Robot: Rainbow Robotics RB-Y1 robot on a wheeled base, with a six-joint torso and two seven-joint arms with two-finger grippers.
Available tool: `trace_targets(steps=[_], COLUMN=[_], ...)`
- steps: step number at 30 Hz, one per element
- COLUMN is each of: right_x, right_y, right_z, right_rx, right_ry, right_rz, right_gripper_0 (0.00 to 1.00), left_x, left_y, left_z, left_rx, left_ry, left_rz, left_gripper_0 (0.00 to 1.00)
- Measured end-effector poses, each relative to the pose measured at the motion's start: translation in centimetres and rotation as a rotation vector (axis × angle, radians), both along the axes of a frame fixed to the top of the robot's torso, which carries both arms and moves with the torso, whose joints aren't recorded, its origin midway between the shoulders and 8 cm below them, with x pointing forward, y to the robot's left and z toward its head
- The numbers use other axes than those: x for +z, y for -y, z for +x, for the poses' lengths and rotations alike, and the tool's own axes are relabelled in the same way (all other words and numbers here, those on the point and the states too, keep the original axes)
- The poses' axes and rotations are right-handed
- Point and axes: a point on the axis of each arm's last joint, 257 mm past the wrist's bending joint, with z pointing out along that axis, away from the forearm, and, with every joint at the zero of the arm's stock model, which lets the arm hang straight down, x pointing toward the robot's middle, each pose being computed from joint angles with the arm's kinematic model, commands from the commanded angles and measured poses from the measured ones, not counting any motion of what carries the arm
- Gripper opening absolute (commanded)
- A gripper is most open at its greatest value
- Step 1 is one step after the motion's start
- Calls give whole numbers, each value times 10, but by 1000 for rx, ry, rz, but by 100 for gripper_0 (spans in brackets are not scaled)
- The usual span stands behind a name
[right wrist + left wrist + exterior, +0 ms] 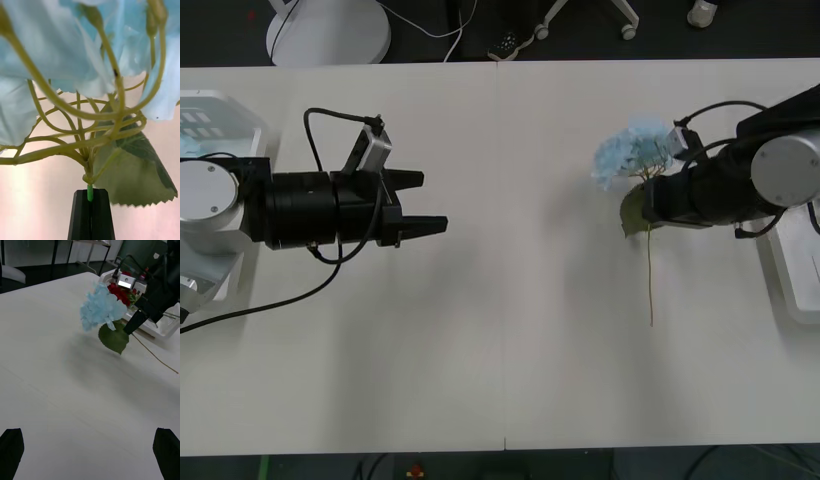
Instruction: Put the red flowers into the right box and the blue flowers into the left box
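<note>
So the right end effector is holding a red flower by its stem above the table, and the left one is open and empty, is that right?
Not quite: the flower is blue, not red. The front view shows the right end effector shut on the stem of a pale blue flower above the table, and the right wrist view shows its blue petals up close. The left end effector is indeed open and empty.

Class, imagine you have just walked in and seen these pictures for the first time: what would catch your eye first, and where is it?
The eye goes first to the pale blue flower, held up off the white table on the robot's right side, its thin stem trailing down. The right gripper is shut on the stem just under the bloom. Across the table the left gripper hangs open and empty, and red flowers lie in the right box behind.
</note>
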Motion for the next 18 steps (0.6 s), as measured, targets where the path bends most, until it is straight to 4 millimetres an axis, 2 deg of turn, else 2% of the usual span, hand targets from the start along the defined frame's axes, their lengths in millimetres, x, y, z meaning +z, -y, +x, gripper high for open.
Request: trace_targets(steps=[4,9,13,18], right_x=[59,110,140,158], right_y=[-33,-64,-84,-124], right_z=[12,20,29,34], right_rx=[38,226,316,412], right_ry=[34,132,223,299], right_rz=[165,239,263,282], right_gripper_0=[0,0,0,0], left_x=[14,26,33,40], left_y=[1,0,0,8], left_z=[4,1,-12,-28], left_rx=[26,82,113,116], left_ry=[-6,16,38,-10], left_rz=[-78,-150,-192,-306], left_gripper_0=[100,100,100,100])
